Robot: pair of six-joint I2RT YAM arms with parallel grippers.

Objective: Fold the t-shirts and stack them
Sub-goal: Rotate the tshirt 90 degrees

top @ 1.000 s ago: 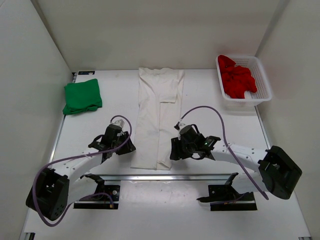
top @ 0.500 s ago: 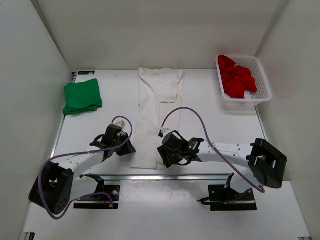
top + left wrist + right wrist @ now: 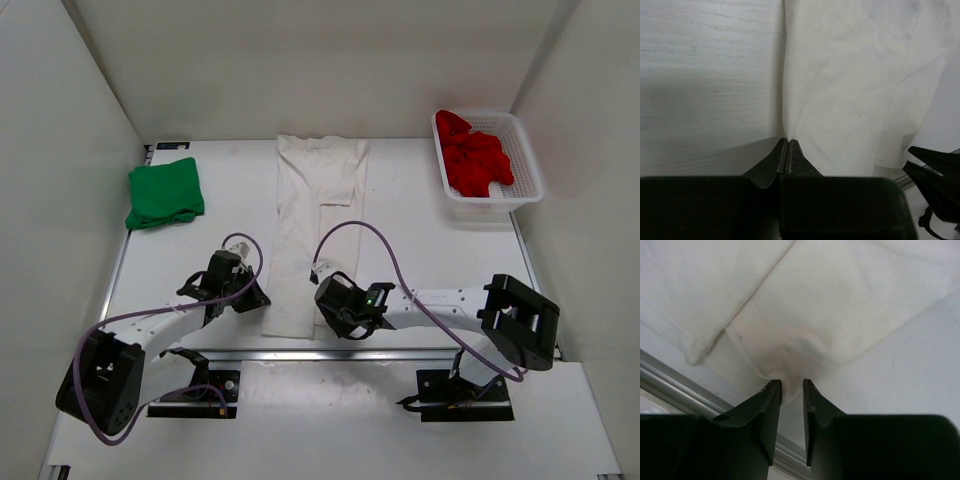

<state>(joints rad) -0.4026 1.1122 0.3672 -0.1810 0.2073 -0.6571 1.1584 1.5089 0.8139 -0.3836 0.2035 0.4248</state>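
The white t-shirt [image 3: 310, 230] lies in a long folded strip down the middle of the table. My left gripper [image 3: 258, 300] sits at its near left edge; in the left wrist view the left gripper [image 3: 788, 141] is shut on that edge of the white t-shirt [image 3: 855, 85]. My right gripper [image 3: 324, 310] is at the near right corner. In the right wrist view the right gripper [image 3: 792, 385] has its jaws a little apart, with a puckered bit of the white t-shirt [image 3: 840, 305] between the tips. A folded green t-shirt [image 3: 165, 193] lies at the back left. The red t-shirt [image 3: 475, 158] is crumpled in the basket.
The white mesh basket [image 3: 527, 170] stands at the back right. A metal rail [image 3: 350, 353] runs along the table's near edge, just on the near side of both grippers, and shows in the right wrist view as the rail [image 3: 670, 375]. White walls enclose three sides.
My right gripper slid left onto the white t-shirt's near right corner and its jaws narrowed around the cloth. My left gripper closed on the shirt's left edge.
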